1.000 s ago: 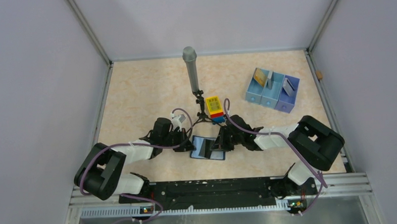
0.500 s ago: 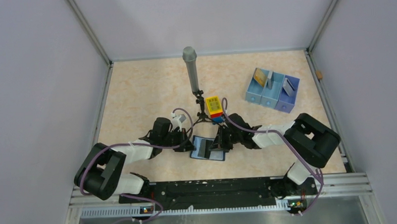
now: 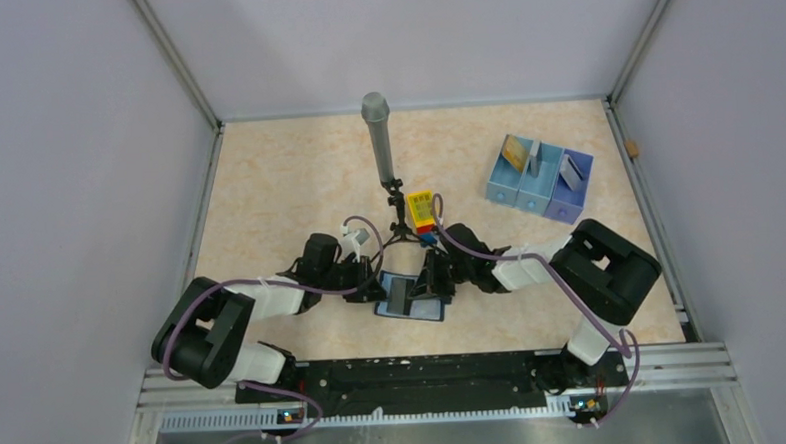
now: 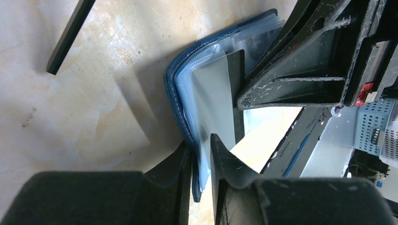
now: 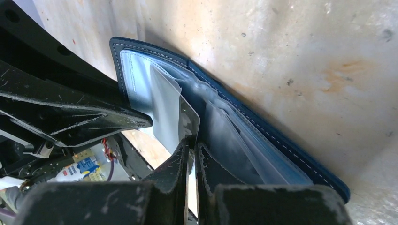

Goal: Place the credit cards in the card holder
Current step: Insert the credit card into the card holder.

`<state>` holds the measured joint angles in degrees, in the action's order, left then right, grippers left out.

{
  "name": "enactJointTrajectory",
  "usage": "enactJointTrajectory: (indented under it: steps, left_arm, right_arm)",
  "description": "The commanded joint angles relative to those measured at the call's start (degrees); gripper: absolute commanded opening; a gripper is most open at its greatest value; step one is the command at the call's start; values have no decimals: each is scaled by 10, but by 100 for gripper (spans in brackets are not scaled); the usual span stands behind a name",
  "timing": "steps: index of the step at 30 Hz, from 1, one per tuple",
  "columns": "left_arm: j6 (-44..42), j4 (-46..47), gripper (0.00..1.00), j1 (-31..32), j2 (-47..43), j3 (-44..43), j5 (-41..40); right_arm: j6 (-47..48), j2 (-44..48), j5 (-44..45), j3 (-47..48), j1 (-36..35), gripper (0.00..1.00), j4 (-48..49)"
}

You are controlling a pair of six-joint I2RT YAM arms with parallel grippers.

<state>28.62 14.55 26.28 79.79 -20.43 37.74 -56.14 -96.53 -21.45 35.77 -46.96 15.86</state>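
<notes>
Card holder (image 5: 281,157), a navy-blue folding wallet, lies open on the tabletop (image 3: 267,187) near the middle of its near edge, with both grippers meeting over it. The right gripper (image 5: 192,143) has its fingers closed flat on a pale grey card (image 5: 164,103), pinching the card's near end. The far end of the card lies against the wallet's lighter blue inside, among clear plastic sleeves. Whether it sits inside a slot cannot be told.

The left gripper (image 4: 199,140) has one finger on each side of the wallet's opposite edge, the navy cover and the sleeve ends between them. The fingers stand only narrowly apart, and it cannot be told whether they press on the wallet or merely straddle it.

Just beyond the wallet stands a yellow-topped toy brick block (image 3: 424,213). Beside it, a grey cylinder (image 3: 377,141) rises on a small black tripod. Well apart, towards the far right corner of the tabletop, sits a pale blue three-compartment tray (image 3: 528,198). More credit cards (image 3: 513,154) stand in its compartments, one gold and the others greyish.
</notes>
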Motion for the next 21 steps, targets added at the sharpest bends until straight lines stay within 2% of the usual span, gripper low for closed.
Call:
enactJointTrajectory:
  steps: [1,4,5,8,9,14,21]
  left_arm:
    - [8,39,22,6,5,-5,40]
    - [10,38,23,6,6,-4,36]
    - [11,37,19,6,6,-3,33]
    - [22,31,1,6,10,-1,8]
    - [24,31,0,6,14,-1,4]
    - [45,57,0,6,27,6,6]
    - [52,67,0,6,27,10,8]
  right_arm:
    - [10,-31,54,-4,-32,6,-72]
    - [6,-12,68,-2,-35,12,-72]
    - [5,-2,76,-2,-37,15,-76]
    - [7,35,113,2,-41,24,-120]
    - [7,47,125,2,-41,27,-136]
    - [2,102,163,-8,-42,38,-190]
    - [-17,94,153,-16,-56,37,-168]
